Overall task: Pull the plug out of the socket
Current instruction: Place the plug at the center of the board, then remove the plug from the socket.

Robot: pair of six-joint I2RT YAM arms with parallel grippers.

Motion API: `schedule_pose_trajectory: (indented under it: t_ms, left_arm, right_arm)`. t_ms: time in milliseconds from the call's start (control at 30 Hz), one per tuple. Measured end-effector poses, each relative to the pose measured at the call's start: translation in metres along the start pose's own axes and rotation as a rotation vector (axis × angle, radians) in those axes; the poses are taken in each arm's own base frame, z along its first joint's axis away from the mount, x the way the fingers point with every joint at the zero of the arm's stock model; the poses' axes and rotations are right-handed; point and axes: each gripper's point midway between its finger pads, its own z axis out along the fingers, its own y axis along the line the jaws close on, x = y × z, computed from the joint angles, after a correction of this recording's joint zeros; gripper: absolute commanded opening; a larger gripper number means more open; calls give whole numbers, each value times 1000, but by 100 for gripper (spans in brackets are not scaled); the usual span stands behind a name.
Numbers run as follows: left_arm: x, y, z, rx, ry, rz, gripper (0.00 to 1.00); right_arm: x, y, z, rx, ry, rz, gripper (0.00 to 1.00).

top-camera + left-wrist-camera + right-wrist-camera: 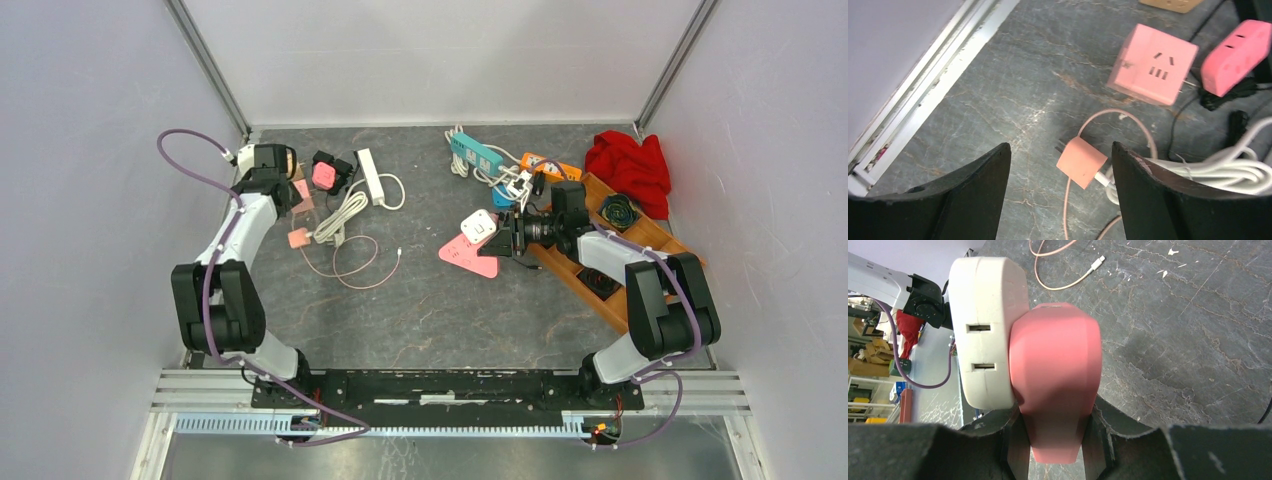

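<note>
A small salmon-pink plug (1081, 162) lies on the table with its prongs bare and a pink cable (1118, 117) looping from it. It is apart from the pink cube socket (1153, 65), which sits a little farther off. My left gripper (1061, 150) hangs open above the plug, a finger on each side, touching nothing. In the top view the plug (298, 238) lies below the left wrist. My right gripper (1055, 415) is shut on a flat pink socket block (1055, 370) with a white adapter (985, 325) stuck to its face, held above the table (400, 300).
A white power strip (1235, 57) and a coil of white cable (1228, 170) lie right of the left gripper. The side wall's rail (923, 95) runs close on its left. Teal (477, 152) and orange (548, 163) strips, a red cloth (630, 165) and a wooden tray (600, 285) crowd the right.
</note>
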Motion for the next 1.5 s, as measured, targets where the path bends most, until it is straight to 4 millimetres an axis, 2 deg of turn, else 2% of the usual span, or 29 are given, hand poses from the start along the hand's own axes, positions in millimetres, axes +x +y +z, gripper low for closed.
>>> schedule_pose_trajectory:
  t_ms: [67,267,467,633,833,1000,1233,1367,1500]
  left_arm:
    - [-2,-5,-5,47,-5,1,80]
    - [4,-26,-29,265,-19,40,91]
    - [3,-49,-77,562,-88,67,99]
    - [10,-73,-115,812,-106,92,100]
    - [43,-101,-140,1086,-6,97,100]
    - [81,-118,-164,1273,85,105,100]
    - [137,-153,-231,1516,123,262,100]
    - [149,-158,-246,1568,106,265,100]
    - [153,-160,-255,1595,73,265,100]
  right_arm:
    - [-1,0,0,0,0,-3,0]
    - [0,0,0,0,4,-1,0]
    - [1,0,0,0,5,-1,0]
    - [1,1,0,-5,7,-5,0]
    - [0,1,-1,-12,8,-13,0]
    - [1,2,-1,-19,11,-13,0]
    - [4,6,0,-57,19,-7,0]
    - [4,6,1,-66,18,-13,0]
    - [0,10,2,-85,10,-43,0]
